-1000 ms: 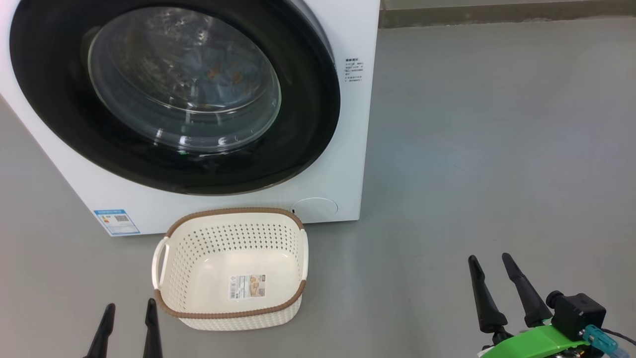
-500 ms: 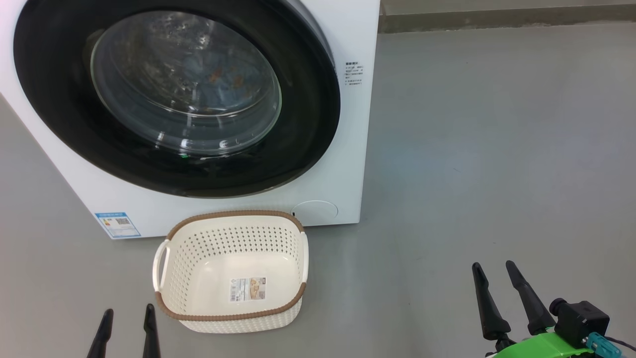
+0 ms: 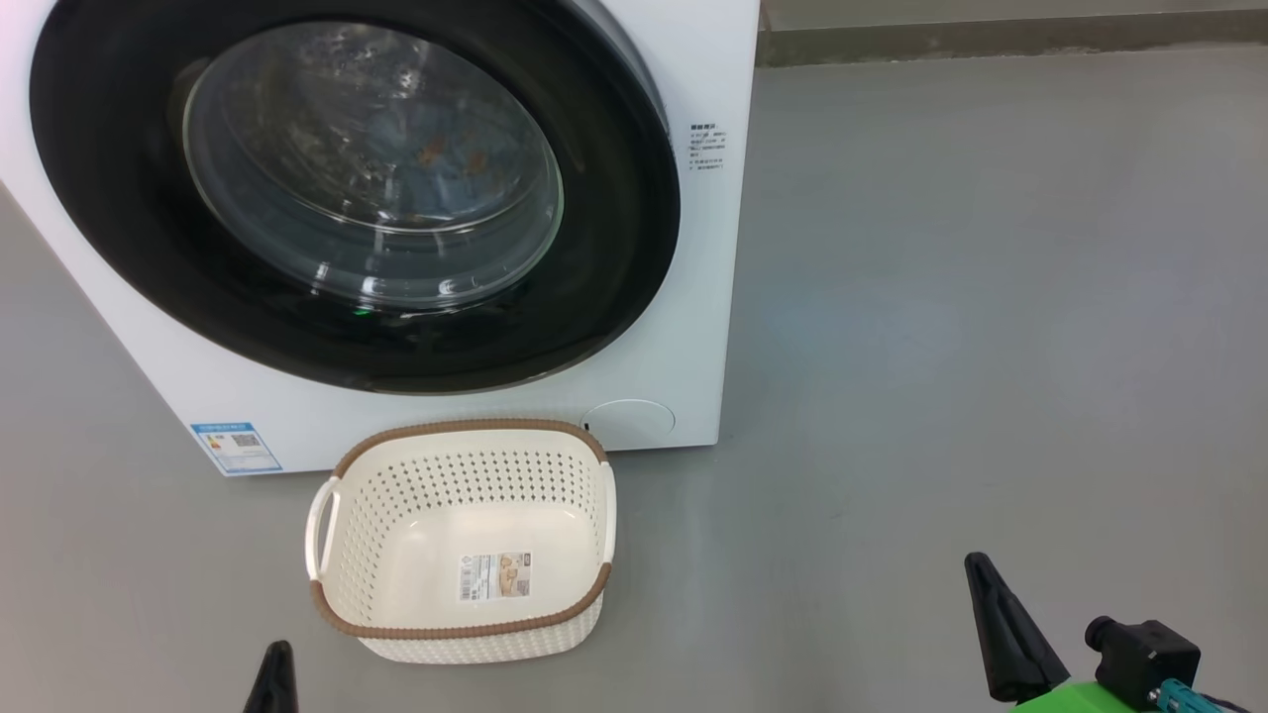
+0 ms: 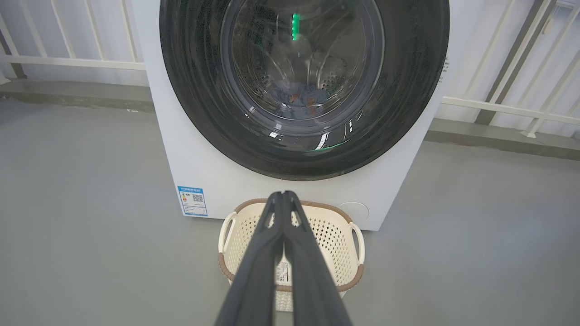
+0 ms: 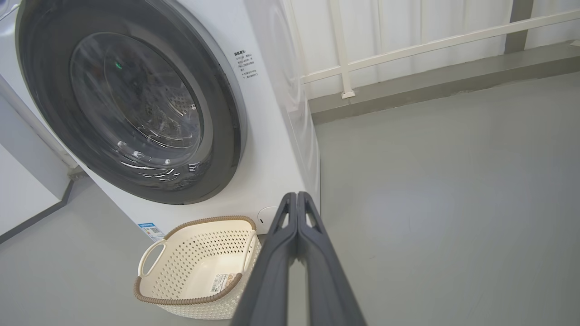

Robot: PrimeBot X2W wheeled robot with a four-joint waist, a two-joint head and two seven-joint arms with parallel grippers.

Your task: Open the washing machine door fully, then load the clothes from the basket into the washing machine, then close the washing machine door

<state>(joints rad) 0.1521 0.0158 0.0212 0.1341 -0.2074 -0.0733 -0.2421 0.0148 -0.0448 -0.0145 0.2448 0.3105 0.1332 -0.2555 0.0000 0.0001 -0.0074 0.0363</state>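
- Dark fingers of the left gripper are pressing together on nothing, where a second ago they were standing apart.
- The right gripper is showing the same change, pinched closed and empty.
- The basket is sitting empty on the floor, just before the washing machine, the one thing lying between it and the grippers.
- The clothes are lying in the drum behind the closed door.
- The task is looking finished.
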